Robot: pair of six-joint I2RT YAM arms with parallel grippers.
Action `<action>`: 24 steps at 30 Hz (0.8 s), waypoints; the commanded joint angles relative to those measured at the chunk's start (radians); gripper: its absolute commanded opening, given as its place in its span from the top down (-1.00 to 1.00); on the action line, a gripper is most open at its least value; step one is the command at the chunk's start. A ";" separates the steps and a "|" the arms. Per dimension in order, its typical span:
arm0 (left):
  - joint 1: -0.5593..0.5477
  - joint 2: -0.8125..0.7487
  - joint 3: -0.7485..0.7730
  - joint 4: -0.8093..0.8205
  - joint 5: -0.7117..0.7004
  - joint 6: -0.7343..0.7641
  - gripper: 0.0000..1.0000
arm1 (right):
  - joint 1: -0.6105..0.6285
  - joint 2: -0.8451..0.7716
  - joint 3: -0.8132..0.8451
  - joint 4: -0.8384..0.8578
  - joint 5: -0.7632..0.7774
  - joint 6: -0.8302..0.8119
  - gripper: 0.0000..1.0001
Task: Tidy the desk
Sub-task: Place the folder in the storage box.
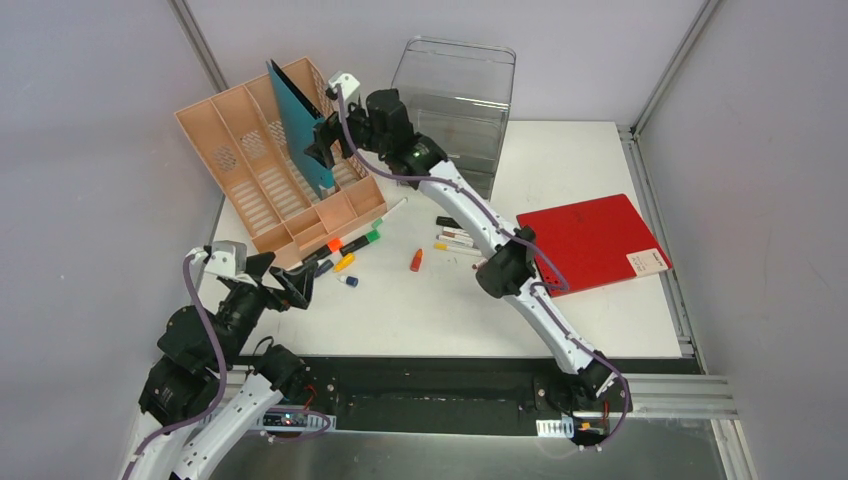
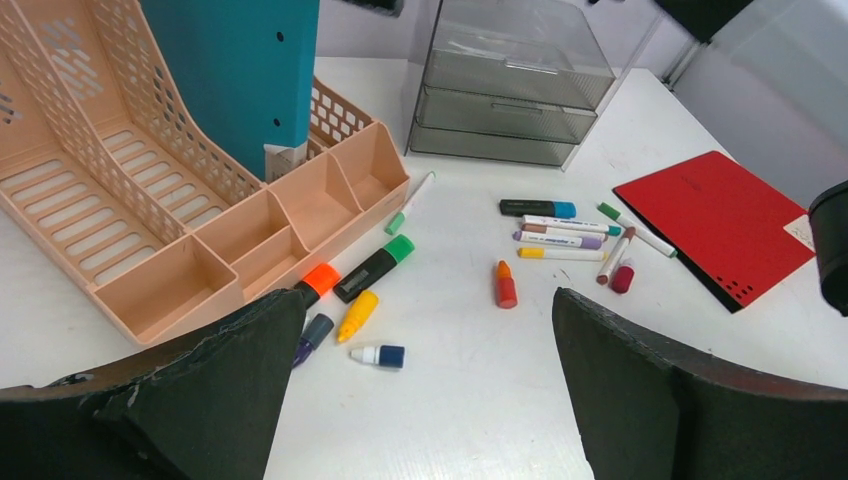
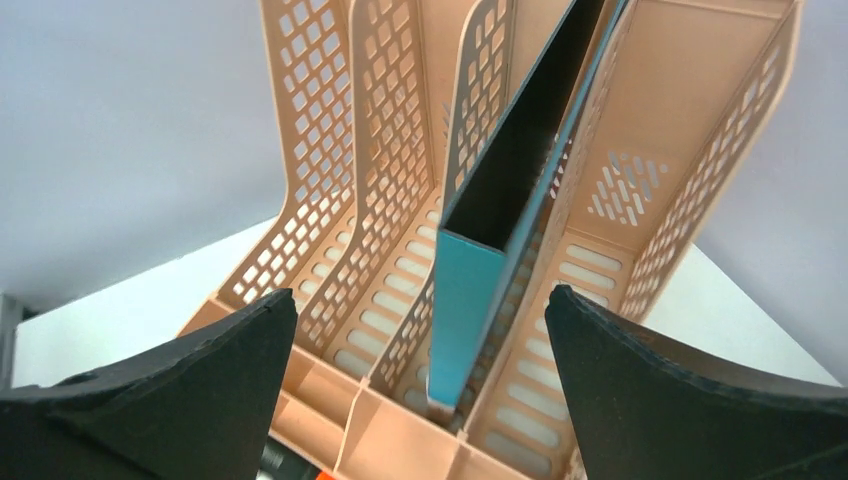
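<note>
At far left of the desk, hovers with right gripper spread wide beside the teal folder upright in the peach rack, gripping nothing; left gripper likewise open, near left. Looks done with filing; calls next for backing clear, then reaching scattered markers.

**Both grippers open by the peach file rack**

My right arm stretches far forward, elbow bent. The right gripper is at the rack's tall right side, jaws spread wide and clamping nothing. My left arm sits folded low, with the left gripper just off the rack's near corner, jaws equally wide and empty.
</note>
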 commanded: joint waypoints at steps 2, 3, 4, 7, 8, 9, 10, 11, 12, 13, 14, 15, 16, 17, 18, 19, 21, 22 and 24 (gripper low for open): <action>0.012 0.024 -0.006 0.016 0.047 0.016 -0.98 | -0.032 -0.185 -0.008 -0.246 -0.165 -0.109 -0.98; 0.012 0.026 -0.008 0.018 0.055 0.016 -0.98 | -0.035 -0.205 -0.027 -0.294 -0.198 -0.139 -0.98; 0.013 0.030 -0.008 0.021 0.063 0.017 -0.98 | -0.036 -0.237 -0.050 -0.338 -0.218 -0.169 -0.98; 0.014 0.048 -0.009 0.029 0.090 0.022 -0.98 | -0.039 -0.316 -0.135 -0.487 -0.272 -0.281 -0.98; 0.014 0.056 -0.010 0.030 0.098 0.023 -0.98 | -0.040 -0.347 -0.164 -0.545 -0.293 -0.330 -0.98; 0.015 0.065 -0.010 0.031 0.107 0.024 -0.98 | -0.041 -0.381 -0.203 -0.602 -0.313 -0.402 -0.98; 0.015 0.074 -0.010 0.034 0.117 0.024 -0.98 | -0.042 -0.423 -0.254 -0.653 -0.323 -0.456 -0.98; 0.017 0.083 -0.010 0.037 0.129 0.025 -0.98 | -0.043 -0.480 -0.337 -0.678 -0.326 -0.497 -0.98; 0.018 0.093 -0.010 0.039 0.140 0.025 -0.98 | -0.045 -0.536 -0.422 -0.692 -0.327 -0.529 -0.98; 0.020 0.105 -0.010 0.043 0.152 0.024 -0.98 | -0.050 -0.584 -0.488 -0.716 -0.331 -0.553 -0.98; 0.021 0.118 -0.011 0.048 0.168 0.023 -0.98 | -0.061 -0.619 -0.529 -0.756 -0.339 -0.569 -0.98; 0.023 0.131 -0.013 0.056 0.187 0.023 -0.98 | -0.070 -0.652 -0.569 -0.802 -0.347 -0.581 -0.98; 0.024 0.148 -0.015 0.067 0.216 0.024 -0.98 | -0.081 -0.695 -0.627 -0.812 -0.353 -0.589 -0.98; 0.027 0.166 -0.017 0.079 0.249 0.024 -0.98 | -0.096 -0.736 -0.697 -0.818 -0.364 -0.594 -0.98; 0.029 0.189 -0.017 0.089 0.284 0.020 -0.98 | -0.112 -0.784 -0.765 -0.820 -0.375 -0.597 -0.98; 0.030 0.214 -0.018 0.102 0.326 0.015 -0.98 | -0.130 -0.839 -0.857 -0.820 -0.399 -0.603 -0.98; 0.032 0.272 -0.021 0.126 0.403 -0.006 -0.98 | -0.175 -0.930 -1.003 -0.801 -0.431 -0.613 -0.98; 0.032 0.301 -0.022 0.141 0.437 -0.024 -0.98 | -0.202 -0.980 -1.087 -0.770 -0.447 -0.609 -0.98; 0.032 0.379 -0.030 0.178 0.517 -0.067 -0.98 | -0.273 -1.101 -1.252 -0.688 -0.488 -0.604 -0.98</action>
